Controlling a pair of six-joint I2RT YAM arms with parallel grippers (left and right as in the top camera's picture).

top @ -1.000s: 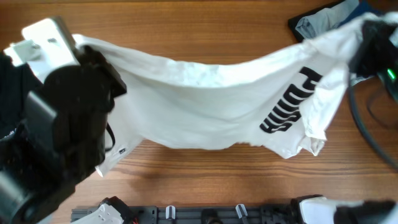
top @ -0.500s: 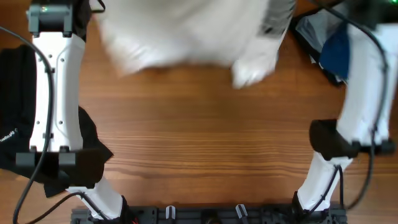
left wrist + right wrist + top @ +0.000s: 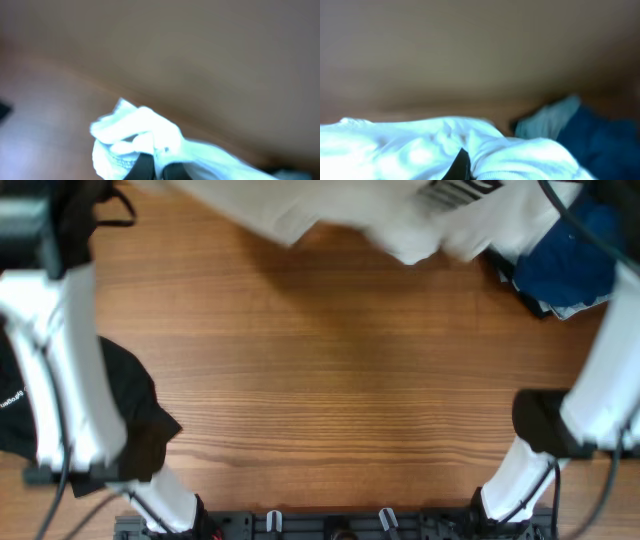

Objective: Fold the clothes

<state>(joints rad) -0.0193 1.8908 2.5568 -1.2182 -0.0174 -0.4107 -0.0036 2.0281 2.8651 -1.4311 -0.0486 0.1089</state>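
Note:
The white T-shirt (image 3: 400, 215) with black print stretches across the far edge of the table, blurred by motion. Both arms reach far back and their grippers are out of the overhead view. In the left wrist view my left gripper (image 3: 159, 172) is shut on a bunched edge of the white T-shirt (image 3: 135, 132). In the right wrist view my right gripper (image 3: 465, 167) is shut on white T-shirt cloth (image 3: 410, 145), only one dark fingertip (image 3: 461, 164) showing. A black garment (image 3: 130, 410) lies at the left edge. Blue pieces (image 3: 565, 265) lie at the far right.
The wooden table (image 3: 330, 380) spans the view. The left arm (image 3: 60, 360) and right arm (image 3: 600, 380) stand along the sides. The blue and pale-blue pieces also show in the right wrist view (image 3: 590, 135). A black rail (image 3: 330, 525) runs along the near edge.
Both arms have swung the white T-shirt from mid-table toward the far edge. The shirt has moved further back and right, now partly out of view.

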